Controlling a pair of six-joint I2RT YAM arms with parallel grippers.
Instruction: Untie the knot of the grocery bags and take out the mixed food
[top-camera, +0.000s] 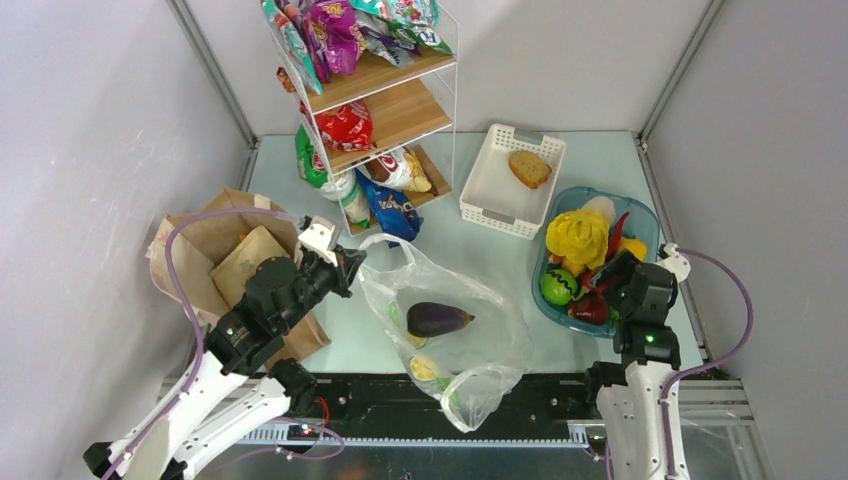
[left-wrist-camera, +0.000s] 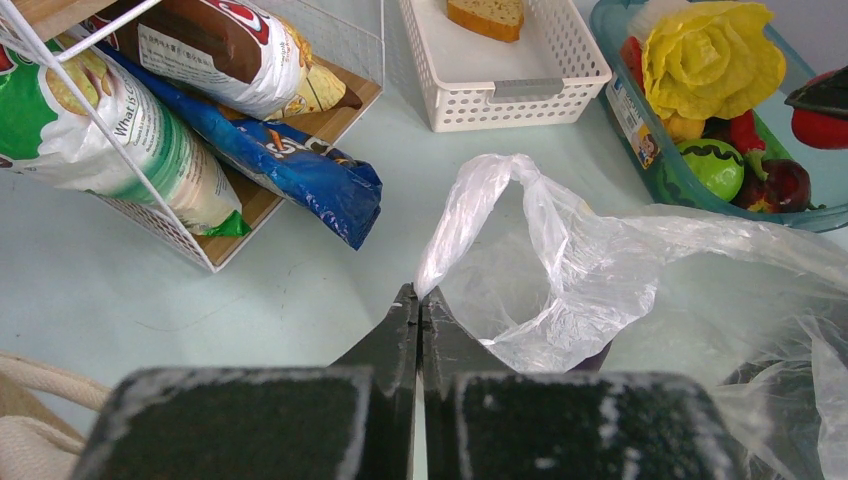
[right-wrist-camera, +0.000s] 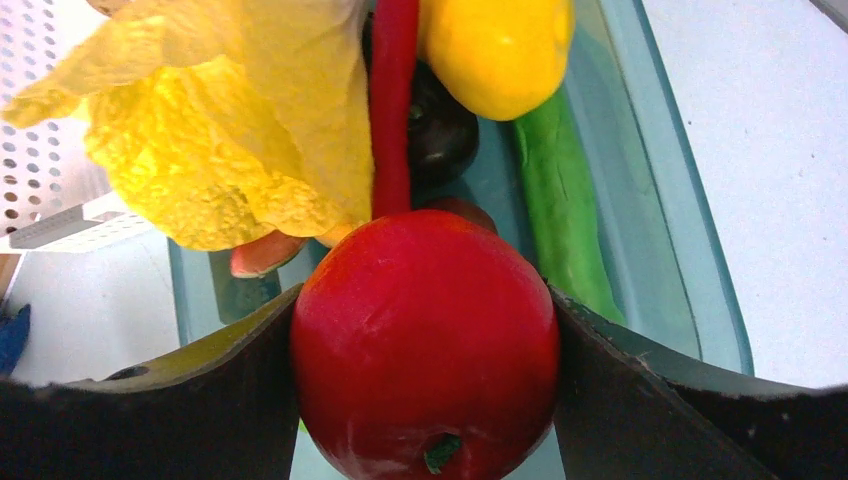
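Pinching the thin film, the left claw is fully closed, its two black fingers pressed flat together with one loop handle of the plastic bag caught at their tips. From there the handle rises in a crumpled arch and drops back into the rest of the bag, which lies slack and open on the pale worktop between the two arms. An eggplant lies on its side inside the bag, near its middle. The paper bag sits at the far left beside the wall, partly under the left arm, its mouth open.

The right claw is spread wide around a tomato, one finger against each side of it and the green stem end facing the wrist camera. It holds the tomato over the near end of the tub; whether the tomato touches what lies below cannot be told. In the tub are a chili, a yellow fruit, a crinkled yellow leaf and a long green vegetable.

Just left of the tub stands a basket with bread in it. A rack of snack packets stands at the back.
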